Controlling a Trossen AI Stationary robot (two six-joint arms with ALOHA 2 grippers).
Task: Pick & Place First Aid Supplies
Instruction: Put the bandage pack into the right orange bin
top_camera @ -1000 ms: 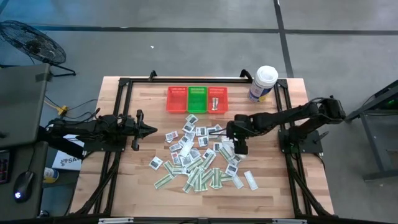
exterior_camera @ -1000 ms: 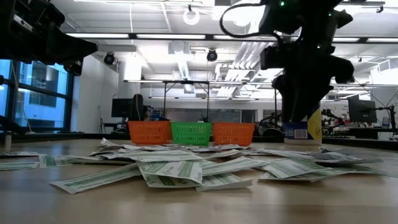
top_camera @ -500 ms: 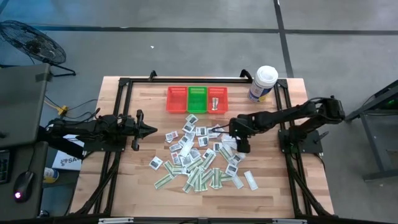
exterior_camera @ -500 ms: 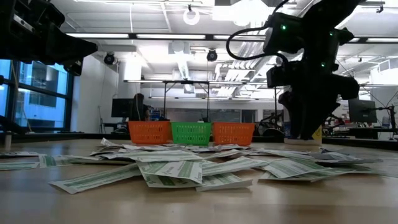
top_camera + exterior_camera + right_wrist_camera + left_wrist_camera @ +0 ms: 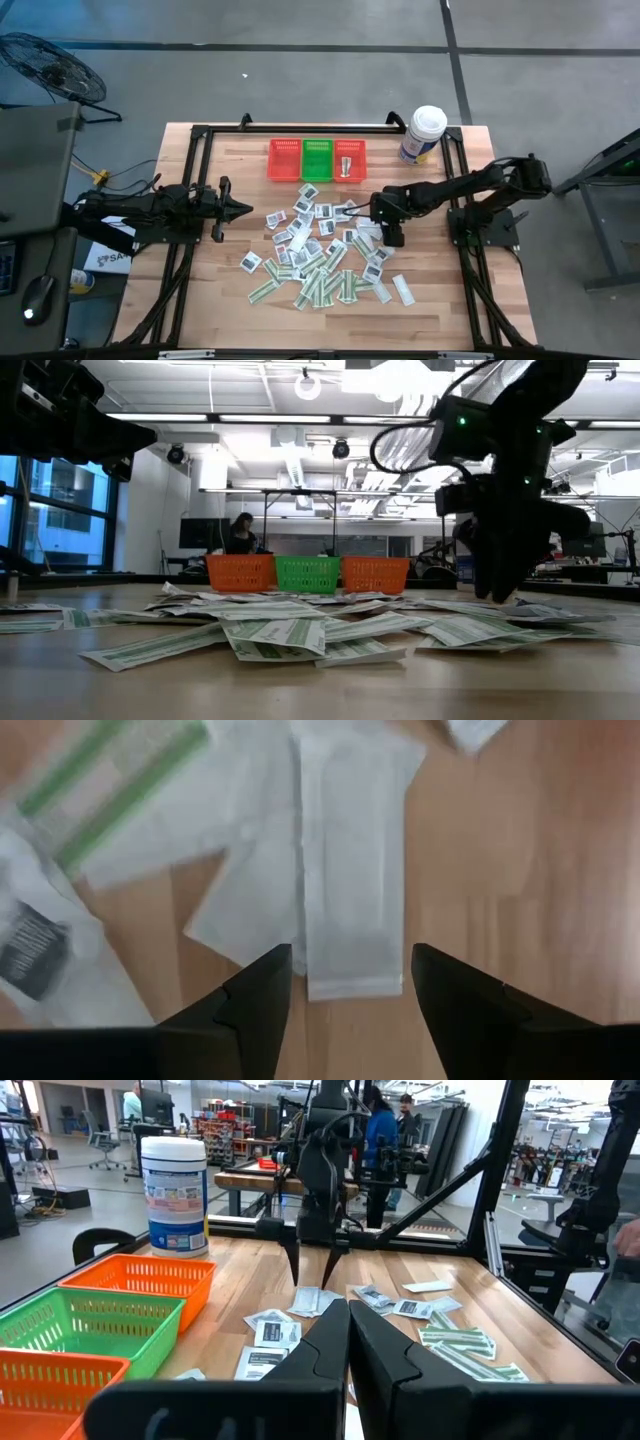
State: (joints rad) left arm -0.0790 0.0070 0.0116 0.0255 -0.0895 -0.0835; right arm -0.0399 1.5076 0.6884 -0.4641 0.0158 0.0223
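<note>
Holding one packet, right red basket, green basket beside it

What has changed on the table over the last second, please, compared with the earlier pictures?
The right gripper has come lower over the right side of the pile of small flat paper packets, its open fingers now straddling one plain white packet without gripping it. The left gripper stayed shut at the left of the table, and the packets, the red and green mesh baskets and the white tub have not moved.
</note>
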